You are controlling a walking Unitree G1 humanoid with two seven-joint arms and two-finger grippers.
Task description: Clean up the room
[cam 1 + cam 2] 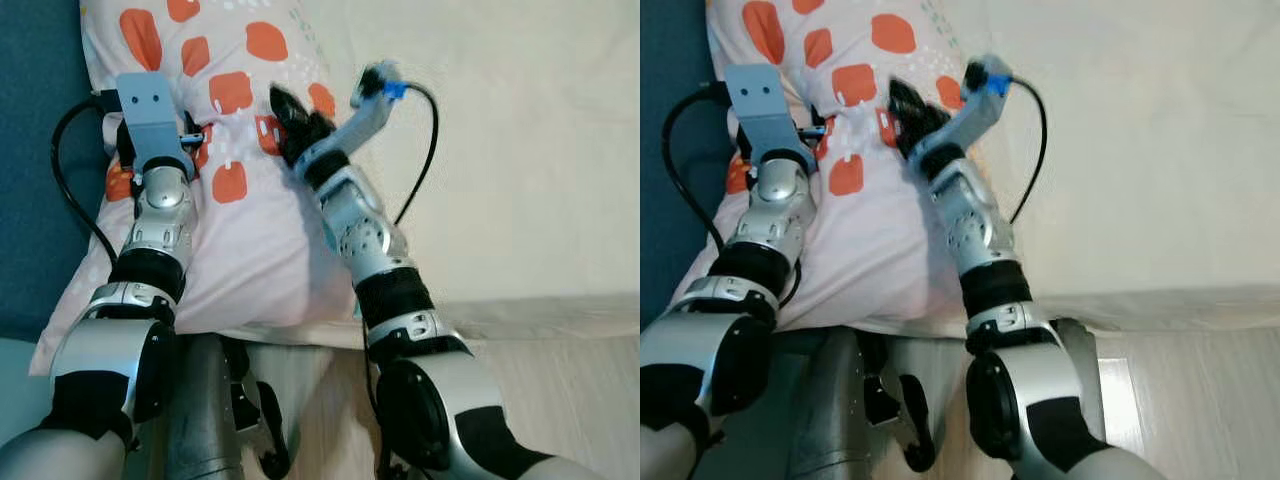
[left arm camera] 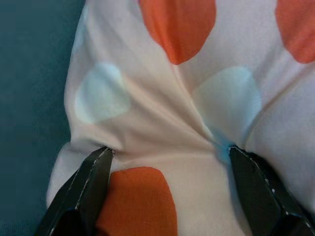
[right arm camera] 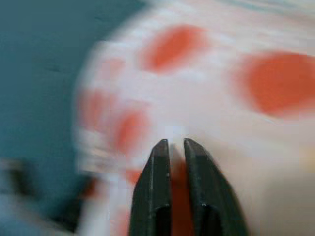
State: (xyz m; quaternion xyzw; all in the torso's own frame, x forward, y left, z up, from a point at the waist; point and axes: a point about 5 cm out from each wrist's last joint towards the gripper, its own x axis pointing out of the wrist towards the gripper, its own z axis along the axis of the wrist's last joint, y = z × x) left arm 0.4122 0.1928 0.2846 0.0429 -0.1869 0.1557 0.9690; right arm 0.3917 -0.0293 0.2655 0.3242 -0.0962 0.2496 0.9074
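Observation:
A pale pink pillow (image 1: 250,230) with orange and light blue spots lies between a teal surface and a cream sheet. My left gripper (image 2: 170,157) is open, and its two black fingers (image 2: 93,177) press into the pillow near its teal-side edge, with creased fabric bunched between them. In the eye views the light blue wrist mount (image 1: 150,110) hides those fingers. My right gripper (image 1: 292,118) moves over the pillow's upper middle, close to an orange spot. Its fingers (image 3: 160,167) are shut with only a thin slit between them. The right wrist view is blurred.
A teal padded surface (image 1: 40,200) runs along the left. A cream sheet (image 1: 520,150) covers the right side down to its edge (image 1: 540,305). Light wood floor (image 1: 570,400) lies below. Black cables (image 1: 65,170) loop off both wrists.

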